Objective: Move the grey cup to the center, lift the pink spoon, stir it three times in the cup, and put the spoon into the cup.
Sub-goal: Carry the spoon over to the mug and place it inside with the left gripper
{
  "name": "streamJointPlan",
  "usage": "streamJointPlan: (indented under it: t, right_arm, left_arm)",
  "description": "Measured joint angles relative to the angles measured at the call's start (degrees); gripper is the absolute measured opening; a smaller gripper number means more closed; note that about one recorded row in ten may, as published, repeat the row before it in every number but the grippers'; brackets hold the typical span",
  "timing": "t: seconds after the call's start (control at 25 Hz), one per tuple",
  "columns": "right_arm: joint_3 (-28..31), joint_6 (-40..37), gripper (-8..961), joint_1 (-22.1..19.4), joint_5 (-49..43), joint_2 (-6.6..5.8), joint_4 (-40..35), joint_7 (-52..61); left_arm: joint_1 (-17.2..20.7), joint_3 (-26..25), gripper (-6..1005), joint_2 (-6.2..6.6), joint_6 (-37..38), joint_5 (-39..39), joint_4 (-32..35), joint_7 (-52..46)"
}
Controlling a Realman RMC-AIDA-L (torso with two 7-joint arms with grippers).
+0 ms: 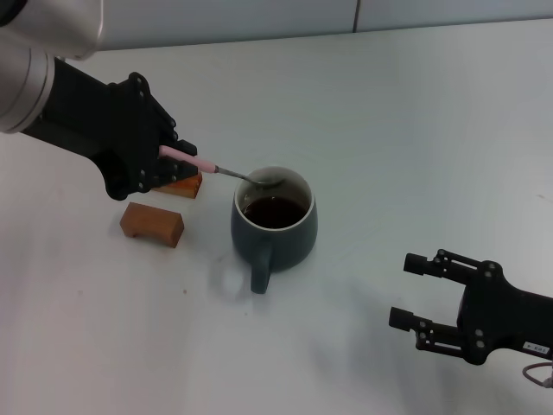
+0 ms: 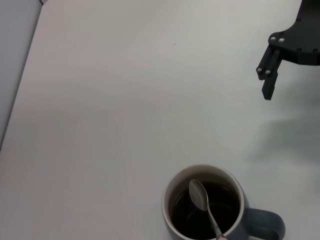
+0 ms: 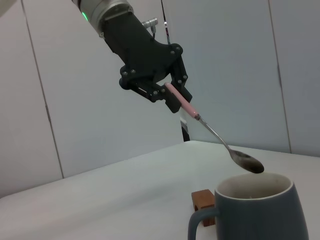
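The grey cup (image 1: pixel 274 226) stands mid-table with dark liquid inside and its handle toward me; it also shows in the left wrist view (image 2: pixel 175 220) and the right wrist view (image 3: pixel 260 212). My left gripper (image 1: pixel 173 156) (image 3: pixel 172 95) is shut on the pink handle of the pink spoon (image 1: pixel 200 161), held at a slant to the cup's left. The spoon's metal bowl (image 3: pixel 248 163) hovers just above the cup's rim, over its mouth (image 2: pixel 198 194). My right gripper (image 1: pixel 402 290) (image 2: pixel 267 80) hangs open near the front right, apart from the cup.
Two brown rectangular blocks lie left of the cup: one (image 1: pixel 152 223) beside it, the other (image 1: pixel 183 184) (image 3: pixel 202 199) partly under my left gripper. A grey wall runs along the table's far edge.
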Motion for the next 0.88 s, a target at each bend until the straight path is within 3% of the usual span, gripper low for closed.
streamJointPlan:
  t: [0.88]
  right_arm:
    - [-0.03, -0.07, 761, 0.51, -0.12, 0.09, 0.0, 0.22]
  left_arm:
    - [-3.36, 11.05, 127, -0.38, -3.42, 8.71, -1.43, -0.27]
